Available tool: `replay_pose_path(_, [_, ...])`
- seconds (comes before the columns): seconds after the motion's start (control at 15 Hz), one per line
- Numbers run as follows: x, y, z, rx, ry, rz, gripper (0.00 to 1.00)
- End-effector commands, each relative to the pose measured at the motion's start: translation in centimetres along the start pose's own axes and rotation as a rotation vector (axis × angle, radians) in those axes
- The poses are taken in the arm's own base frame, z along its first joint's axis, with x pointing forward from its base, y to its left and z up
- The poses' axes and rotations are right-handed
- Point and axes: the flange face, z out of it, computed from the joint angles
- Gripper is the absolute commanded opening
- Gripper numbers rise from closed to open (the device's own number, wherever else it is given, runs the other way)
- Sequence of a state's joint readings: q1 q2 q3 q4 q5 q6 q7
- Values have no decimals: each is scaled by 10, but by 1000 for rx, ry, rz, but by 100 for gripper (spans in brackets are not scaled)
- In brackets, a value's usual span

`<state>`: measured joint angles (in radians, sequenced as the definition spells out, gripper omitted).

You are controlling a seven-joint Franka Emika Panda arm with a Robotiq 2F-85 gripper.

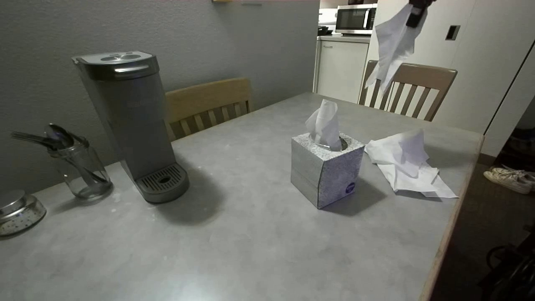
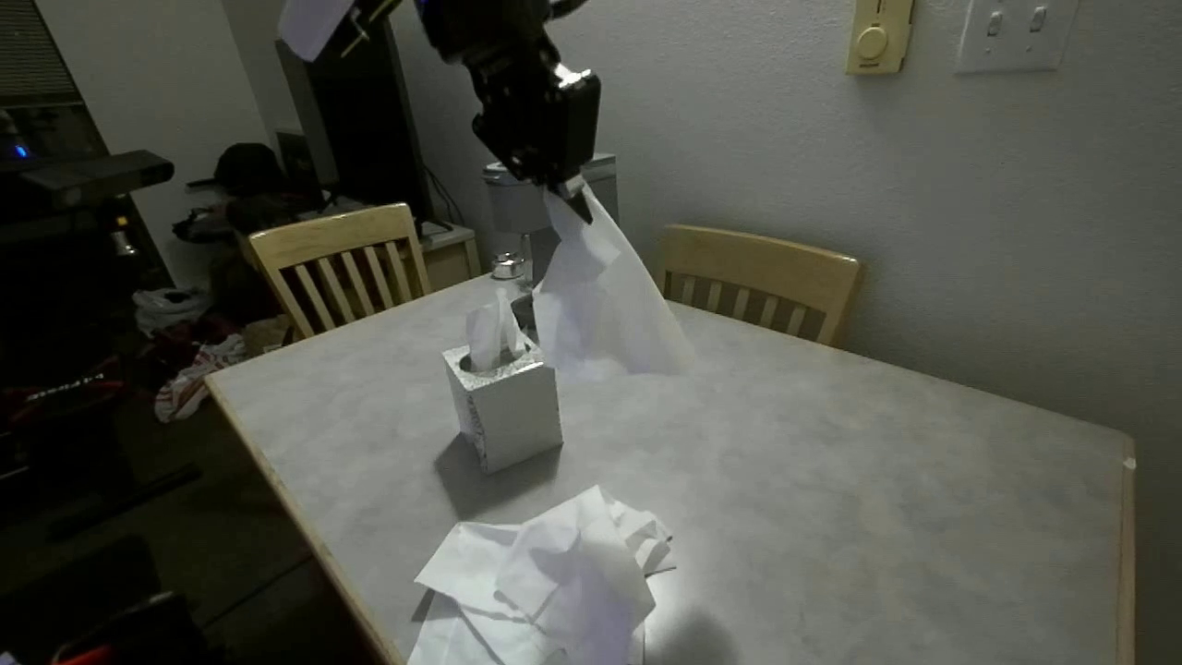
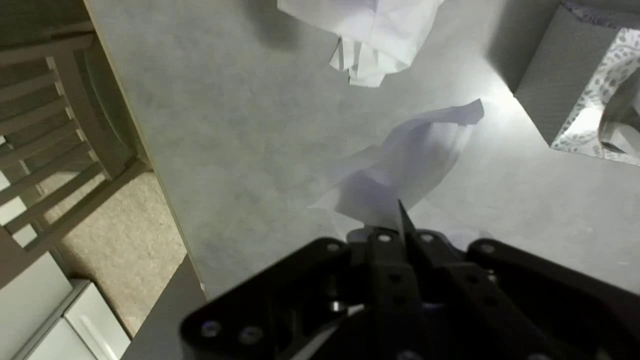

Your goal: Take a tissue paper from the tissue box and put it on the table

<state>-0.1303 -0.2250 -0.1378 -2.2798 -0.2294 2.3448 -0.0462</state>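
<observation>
My gripper (image 1: 414,16) is shut on a limp white tissue paper (image 1: 395,42) and holds it hanging in the air above the grey table (image 1: 234,238). In an exterior view the gripper (image 2: 574,196) is higher than the tissue box, and the held tissue (image 2: 605,296) hangs beside it. In the wrist view the held tissue (image 3: 415,155) trails from the fingertips (image 3: 397,232). The tissue box (image 1: 328,171), also in view (image 2: 512,420), stands upright with another tissue (image 2: 494,334) sticking out of its top. In the wrist view the box (image 3: 565,85) is at the right.
A pile of crumpled white tissues (image 1: 405,163) lies on the table beside the box, also in view (image 2: 554,591). A tall grey coffee machine (image 1: 125,113), a glass jar with cutlery (image 1: 85,175) and a metal-lidded container (image 1: 19,213) stand along the wall side. Wooden chairs (image 2: 762,277) surround the table.
</observation>
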Motion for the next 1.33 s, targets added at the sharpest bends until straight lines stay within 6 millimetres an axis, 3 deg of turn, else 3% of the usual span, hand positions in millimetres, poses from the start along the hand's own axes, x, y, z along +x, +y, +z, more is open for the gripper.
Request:
replay_pose_path(0.0, [-42,13,32,14,-57,71,0])
replay_pose_path(0.27, [-73,17,81,63,-111,127,0])
replay_pose_path(0.53, [-89,7,127,90,-109,162,0])
replay_pose_path(0.87, [-92,-15,176,147,-78,170,0])
replay_pose_path(1.27, [-85,-30,208,224,-48,155,0])
